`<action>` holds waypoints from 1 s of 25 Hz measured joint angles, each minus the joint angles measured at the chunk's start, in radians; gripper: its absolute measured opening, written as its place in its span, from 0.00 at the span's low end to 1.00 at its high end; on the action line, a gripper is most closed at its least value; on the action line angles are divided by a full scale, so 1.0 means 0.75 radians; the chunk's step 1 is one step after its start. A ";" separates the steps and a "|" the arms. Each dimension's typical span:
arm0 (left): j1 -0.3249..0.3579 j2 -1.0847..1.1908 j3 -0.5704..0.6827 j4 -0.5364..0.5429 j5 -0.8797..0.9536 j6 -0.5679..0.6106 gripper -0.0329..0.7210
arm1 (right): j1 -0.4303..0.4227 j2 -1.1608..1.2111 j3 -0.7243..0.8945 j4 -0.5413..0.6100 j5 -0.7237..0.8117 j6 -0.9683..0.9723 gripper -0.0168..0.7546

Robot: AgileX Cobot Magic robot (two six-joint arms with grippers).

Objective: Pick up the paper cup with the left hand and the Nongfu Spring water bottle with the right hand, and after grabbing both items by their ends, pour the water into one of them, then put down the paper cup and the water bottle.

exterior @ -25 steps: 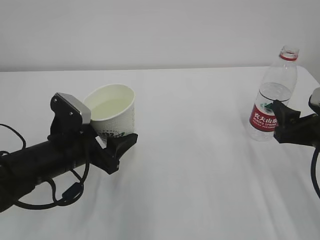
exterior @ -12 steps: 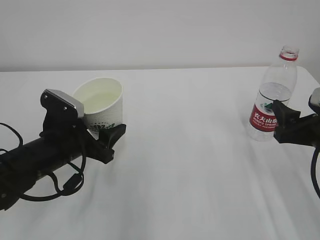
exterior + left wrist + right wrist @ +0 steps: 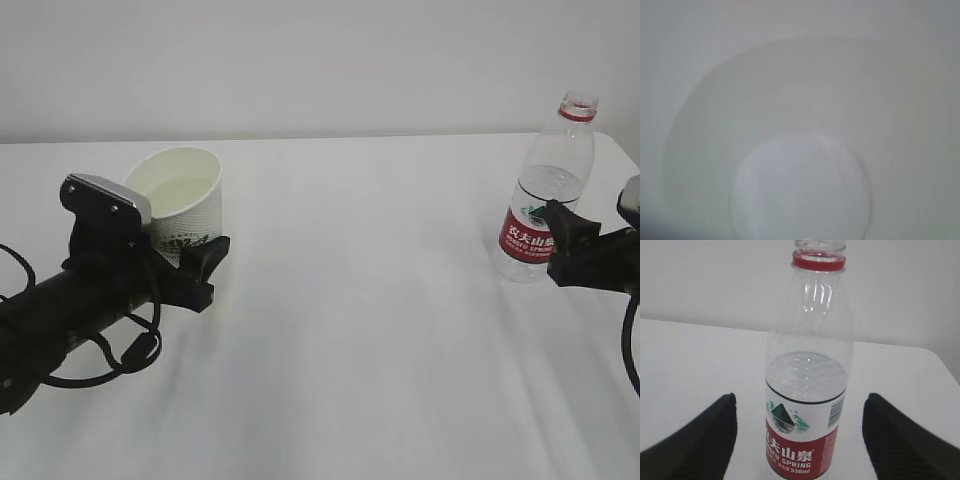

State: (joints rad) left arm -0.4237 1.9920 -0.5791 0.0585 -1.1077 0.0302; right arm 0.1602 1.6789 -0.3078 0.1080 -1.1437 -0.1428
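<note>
Left hand (image 3: 80,300) lies low and near level over the bench (image 3: 380,300), forearm running from the lower left, grey-silver plate uppermost, black cable looping beneath. Its tool (image 3: 185,262) has the paper cup (image 3: 182,205) between its fingers, gripped low on the wall; one finger tip shows just right of the cup's base. Cup sits at the tool's far end, tilted slightly with its mouth leaning back toward the wrist. Whether the base touches the bench cannot be told. Water (image 3: 180,192) shows as a pale pool inside. Left wrist view is blurred; it gives only the cup's cream inside and a pale round bottom (image 3: 800,190).

Right hand (image 3: 600,255) reaches in level from the right edge. Its tool (image 3: 800,440) stands wide apart, one finger on each side of the Nongfu Spring water bottle (image 3: 810,390), clear gaps both sides, gripping nothing. Bottle stands upright on the bench straight ahead of the tool, uncapped, water level just above the label.
</note>
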 joint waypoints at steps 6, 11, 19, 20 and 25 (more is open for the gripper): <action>0.094 0.000 0.000 -0.005 0.000 0.001 0.70 | 0.000 0.000 0.000 0.000 0.000 0.000 0.79; 0.176 0.000 0.000 -0.010 0.000 0.001 0.70 | 0.000 0.000 0.000 0.000 0.000 0.000 0.79; 0.279 0.000 0.000 -0.010 0.000 0.001 0.70 | 0.000 0.000 0.000 0.000 0.000 0.000 0.79; 0.288 0.000 0.000 -0.010 0.000 0.001 0.70 | 0.000 0.000 0.000 0.000 0.000 0.000 0.79; 0.333 0.000 0.000 -0.031 0.000 0.001 0.70 | 0.000 0.000 0.000 0.000 0.000 0.000 0.79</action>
State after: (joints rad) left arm -0.1739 1.9920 -0.5791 0.0354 -1.1077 0.0309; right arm 0.1602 1.6789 -0.3078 0.1080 -1.1437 -0.1428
